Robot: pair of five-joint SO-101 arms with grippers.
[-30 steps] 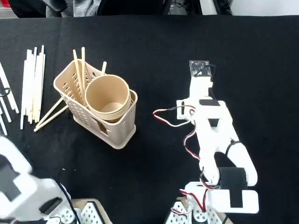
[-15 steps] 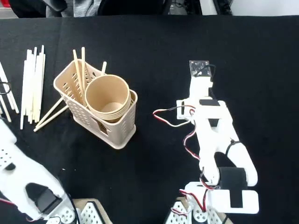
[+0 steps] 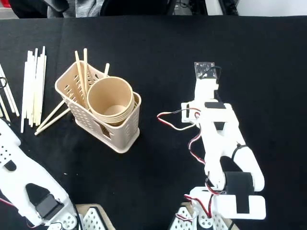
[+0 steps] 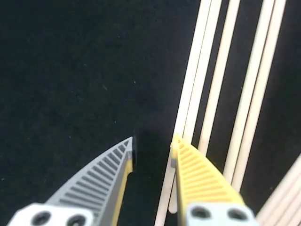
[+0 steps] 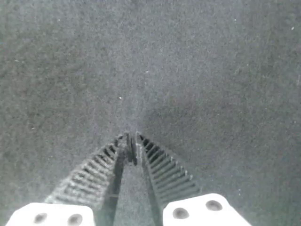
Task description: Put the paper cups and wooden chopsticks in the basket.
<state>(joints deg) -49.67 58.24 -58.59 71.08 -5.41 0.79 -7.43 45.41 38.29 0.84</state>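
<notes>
Lying beside the left gripper (image 4: 151,146), jaws apart, wooden chopsticks (image 4: 196,70), nearest under its yellow jaw; right gripper (image 5: 130,141), jaws together

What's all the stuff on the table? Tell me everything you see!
Basket: one, beige, left of the table's middle.
Paper cups: a nested stack, tan, inside the basket; number unclear.
Chopsticks in the basket: about three, pale wood, standing up.
Loose chopsticks: many, pale wood, lying left of the basket; two reach its base.
Tablecloth: one, black.
Left gripper: one, grey and yellow, open, above loose chopsticks.
Right gripper: one, shut, above bare tablecloth.
</notes>
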